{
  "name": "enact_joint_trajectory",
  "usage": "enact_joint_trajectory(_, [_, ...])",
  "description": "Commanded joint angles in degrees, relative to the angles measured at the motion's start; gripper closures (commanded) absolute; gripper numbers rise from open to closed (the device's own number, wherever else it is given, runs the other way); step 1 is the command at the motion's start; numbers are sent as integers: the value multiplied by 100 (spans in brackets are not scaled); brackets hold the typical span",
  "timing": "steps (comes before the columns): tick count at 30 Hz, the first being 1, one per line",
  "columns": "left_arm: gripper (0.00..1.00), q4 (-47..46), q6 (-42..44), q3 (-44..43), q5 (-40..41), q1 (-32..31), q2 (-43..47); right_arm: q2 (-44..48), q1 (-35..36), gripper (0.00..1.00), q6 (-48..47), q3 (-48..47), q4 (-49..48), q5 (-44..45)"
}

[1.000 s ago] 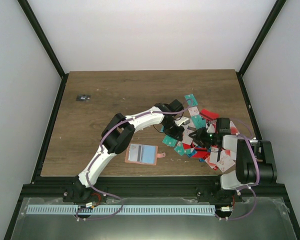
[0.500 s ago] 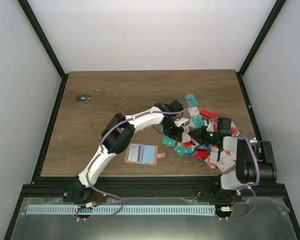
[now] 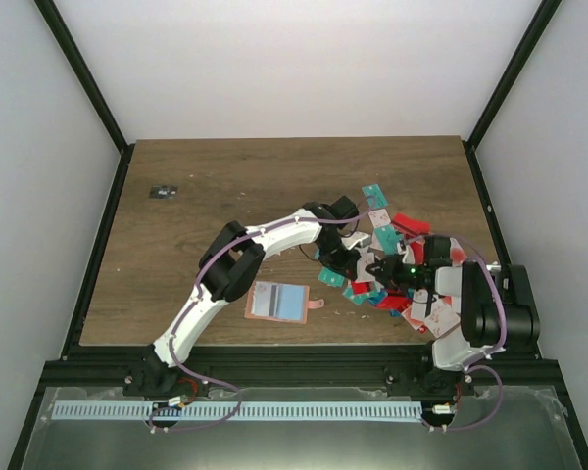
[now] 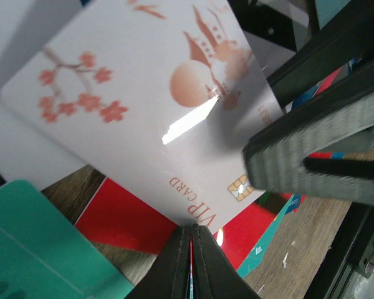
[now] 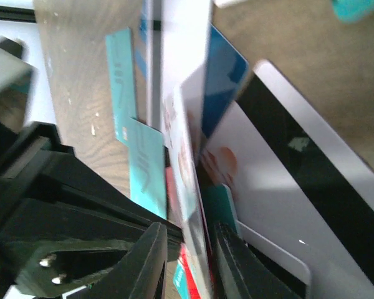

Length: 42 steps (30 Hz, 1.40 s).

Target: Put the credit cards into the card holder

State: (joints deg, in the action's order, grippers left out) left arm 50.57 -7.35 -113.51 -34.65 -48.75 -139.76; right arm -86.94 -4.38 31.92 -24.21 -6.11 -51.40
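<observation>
Far left on the brown wooden surface [image 3: 225,186], a small dark object [image 3: 163,191] is sitting well apart from everything else. Nearer the arms, the salmon-pink folding card holder with blue-grey pockets [image 3: 277,302] is lying open and flat, with neither arm touching it. To its right, the left end effector [image 4: 191,233] is pinching fully shut on the lower corner of a white plastic card printed with pink blossoms [image 4: 143,106], holding it tilted in the air. The right end effector [image 5: 188,240] is standing narrow around that same card (seen edge-on between its fingers). A gap on one side is making it impossible to tell whether it is truly clamping. Furthest right, the heap of teal, red, white and blue credit cards [image 3: 384,238] is lying scattered near the holder. The step in hand is looking like a regrip of one card between the arms. The next move is probably calling for one firm hold, a release by the other, then carrying the card left and sliding it edge-first into a pocket
</observation>
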Motion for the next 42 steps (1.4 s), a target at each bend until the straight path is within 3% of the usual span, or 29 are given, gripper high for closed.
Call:
enact_joint_trajectory(1, [95,-313,25,147,273,-98,-282,-189,131,78,-218,101,548,-448])
enact_joint_trajectory(6, [95,-335,4,141,279,-93,-268,-256,139,82,-310,111,599,-517])
enact_joint_trajectory(12, [96,-253,-19,142,384,-84,-106,46,139,99,-211,65,824,-198])
enact_joint_trajectory(19, [91,-303,-281,440,531,73,788,988,139,99,-131,-255,2011,857])
enact_joint_trajectory(31, [78,-1258,-866,2732,451,622,3169,2716,141,99,104,-343,2774,388])
enact_joint_trajectory(36, [65,-1775,-1215,3516,44,717,3962,3287,149,99,312,-395,2769,-161])
enact_joint_trajectory(42, [46,-2985,-1829,4408,-1045,1059,4632,3698,197,99,640,-588,2448,-798])
